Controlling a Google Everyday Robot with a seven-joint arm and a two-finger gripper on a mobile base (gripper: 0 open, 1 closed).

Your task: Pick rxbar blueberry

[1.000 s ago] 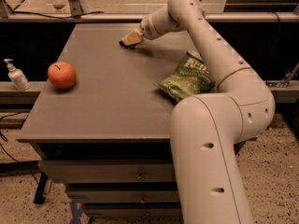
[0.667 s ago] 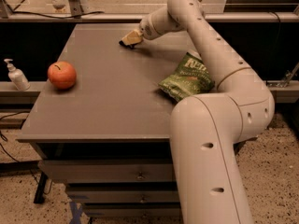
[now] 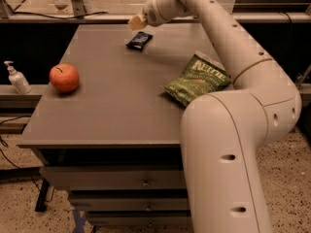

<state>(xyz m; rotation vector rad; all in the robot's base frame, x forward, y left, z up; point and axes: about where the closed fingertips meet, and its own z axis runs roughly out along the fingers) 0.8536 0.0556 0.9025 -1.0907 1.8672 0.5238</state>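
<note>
Risen off the rxbar blueberry (image 3: pixel 139 41), which lies bare near the desk's (image 3: pixel 107 115) far edge, the gripper (image 3: pixel 137 21) hangs just above it, holding nothing; how wide its jaws stand I cannot tell; probably a fresh approach; next, descend astride the bar and close.

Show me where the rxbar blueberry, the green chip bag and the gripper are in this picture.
rxbar blueberry (image 3: pixel 139 41): camera view, middle of its dark wrapper.
green chip bag (image 3: pixel 197 79): camera view, middle of its printed front.
gripper (image 3: pixel 137 21): camera view, its tan tip, near the bar's far end.
</note>
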